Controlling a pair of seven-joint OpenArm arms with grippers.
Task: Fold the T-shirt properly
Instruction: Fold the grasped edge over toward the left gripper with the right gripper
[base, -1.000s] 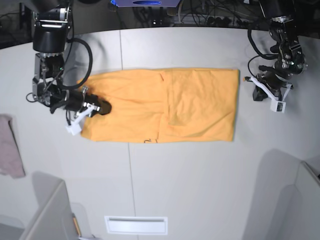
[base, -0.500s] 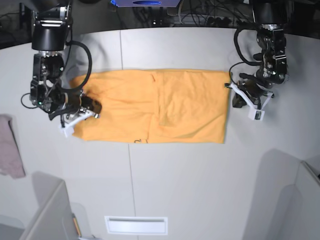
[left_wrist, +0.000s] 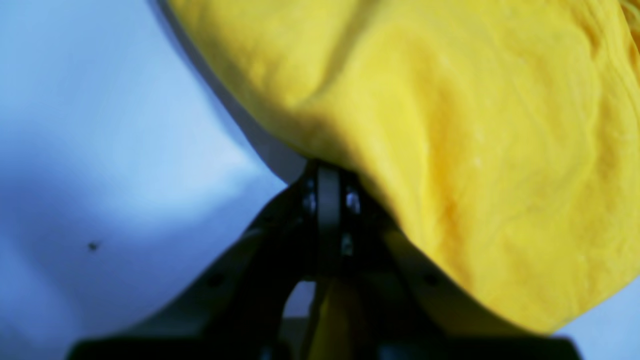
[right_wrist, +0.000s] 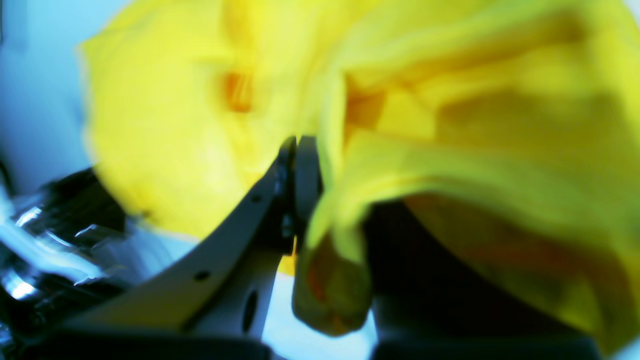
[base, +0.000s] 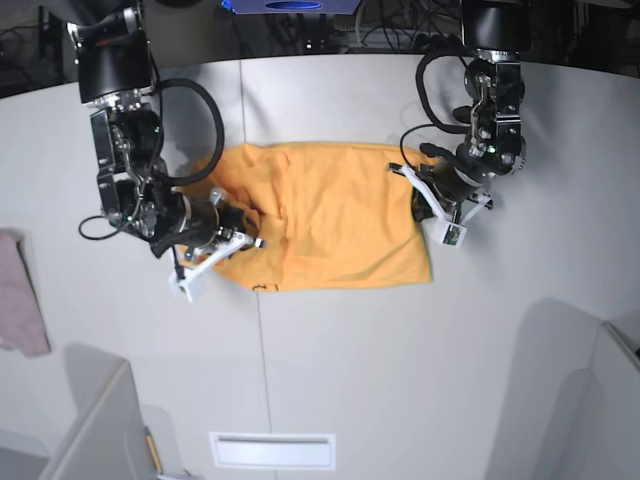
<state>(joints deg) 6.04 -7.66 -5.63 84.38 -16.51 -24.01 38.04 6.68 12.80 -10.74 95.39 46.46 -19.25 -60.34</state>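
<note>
The orange-yellow T-shirt (base: 330, 215) lies folded into a band on the grey table (base: 380, 370). Its left end is bunched and lifted. My right gripper (base: 238, 228), at the left of the base view, is shut on that left end. In the right wrist view the gripper (right_wrist: 300, 170) pinches crumpled yellow cloth (right_wrist: 450, 165). My left gripper (base: 422, 200), at the right of the base view, is shut on the shirt's right edge. In the left wrist view the gripper (left_wrist: 327, 190) is closed on the hem of the shirt (left_wrist: 475, 125), which drapes over it.
A small pinkish-mauve cloth (base: 20, 295) lies at the table's left edge. A white slot plate (base: 272, 450) sits near the front edge. Grey partition panels stand at the front left (base: 95, 430) and front right (base: 590, 400) corners. Cables run along the back.
The right gripper has carried the shirt's left end to the right, bunching it. The left gripper has moved leftward with the right edge, so the shirt spans less width.
</note>
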